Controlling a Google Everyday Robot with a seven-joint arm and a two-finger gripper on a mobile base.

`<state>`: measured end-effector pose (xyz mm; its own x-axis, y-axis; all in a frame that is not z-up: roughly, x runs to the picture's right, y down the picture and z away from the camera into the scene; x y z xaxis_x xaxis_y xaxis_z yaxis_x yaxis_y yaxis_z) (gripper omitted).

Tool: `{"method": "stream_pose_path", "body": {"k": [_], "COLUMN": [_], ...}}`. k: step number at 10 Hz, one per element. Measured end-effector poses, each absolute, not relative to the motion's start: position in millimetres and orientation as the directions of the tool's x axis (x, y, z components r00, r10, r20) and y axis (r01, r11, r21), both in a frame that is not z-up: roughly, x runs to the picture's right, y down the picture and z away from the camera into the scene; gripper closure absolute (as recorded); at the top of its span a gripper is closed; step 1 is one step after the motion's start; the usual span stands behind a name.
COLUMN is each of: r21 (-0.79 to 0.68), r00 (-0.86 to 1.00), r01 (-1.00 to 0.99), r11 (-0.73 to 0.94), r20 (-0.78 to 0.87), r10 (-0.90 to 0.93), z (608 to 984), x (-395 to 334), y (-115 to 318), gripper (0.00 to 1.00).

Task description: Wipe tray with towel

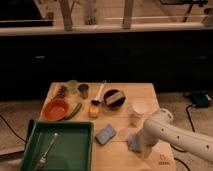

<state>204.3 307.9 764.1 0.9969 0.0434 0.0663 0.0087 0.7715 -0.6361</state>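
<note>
The dark-green tray [75, 131] lies at the table's front left with a metal fork [46, 150] in it. The pale grey-blue towel [133, 142] lies on the wooden table to the right of the tray, past the blue-grey rectangular pad [105, 134]. My gripper [143, 148] is at the end of the white arm, pointing down right at the towel's right edge and mostly hidden by the arm's own wrist. The towel is apart from the tray.
An orange bowl [55, 108], a green vegetable [74, 110], a dark cup [83, 91], a brush [98, 95], a dark bowl with a sponge [114, 97], an orange bottle [93, 111] and a white cup [138, 110] stand behind. The table's front edge is close to the towel.
</note>
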Motion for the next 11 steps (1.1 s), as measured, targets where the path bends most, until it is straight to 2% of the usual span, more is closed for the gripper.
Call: {"method": "stream_pose_path", "body": {"k": [1, 5, 6, 11], "r21": [-0.636, -0.633, -0.632, -0.607], "r00": [0.997, 0.996, 0.996, 0.997], "r01": [0.002, -0.005, -0.011, 0.005], "r11": [0.772, 0.774, 0.775, 0.794], "r20": [0.065, 0.067, 0.064, 0.064], "r10": [0.051, 0.061, 0.066, 0.043], "z": [764, 759, 757, 720], "x": [206, 207, 210, 205], "y": [310, 313, 313, 288], "gripper": [0.49, 0.89, 0.95, 0.98]}}
